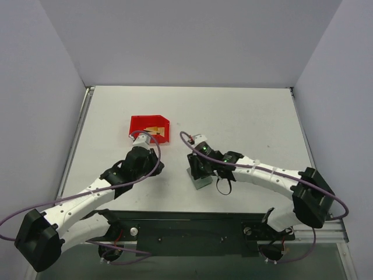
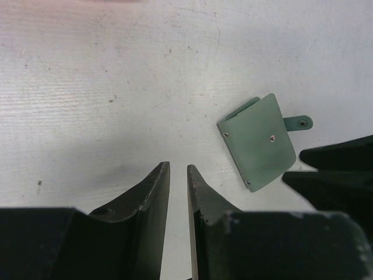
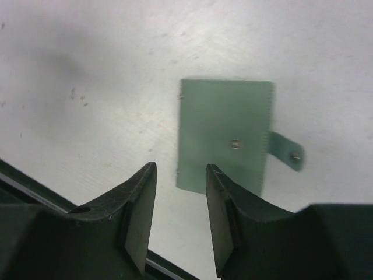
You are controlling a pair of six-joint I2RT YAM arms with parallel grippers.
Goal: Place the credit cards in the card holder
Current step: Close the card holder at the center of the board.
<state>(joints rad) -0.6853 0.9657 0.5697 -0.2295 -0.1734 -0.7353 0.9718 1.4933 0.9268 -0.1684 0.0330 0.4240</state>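
Directly under the right fingers [image 3: 143,192], at the near middle of the counter [image 1: 245,116], lies the card holder [image 3: 224,137]. It is folded shut, its grey-green outer face up, and its snap tab [image 3: 287,150] sticks out loose to one side. The right fingers stand spread with nothing between them. In the right wrist view the holder's near edge shows through the gap. The rest of the holder stretches away ahead of the tips, its longer sides running roughly in line with their reach.

The left fingers [image 2: 157,186] stand close together with only a slit between them, empty, over bare counter. From them the holder lies off to the right and a little farther out, turned at a slant, with the right fingers' tips just beside its corner.

The credit cards [image 1: 154,129] sit in the red bin [image 1: 140,123] toward the far left, well apart from the holder and closer to the left arm. So the right arm is the nearer one for the holder and the left for the cards. The holder looks to need opening before any card can go in.
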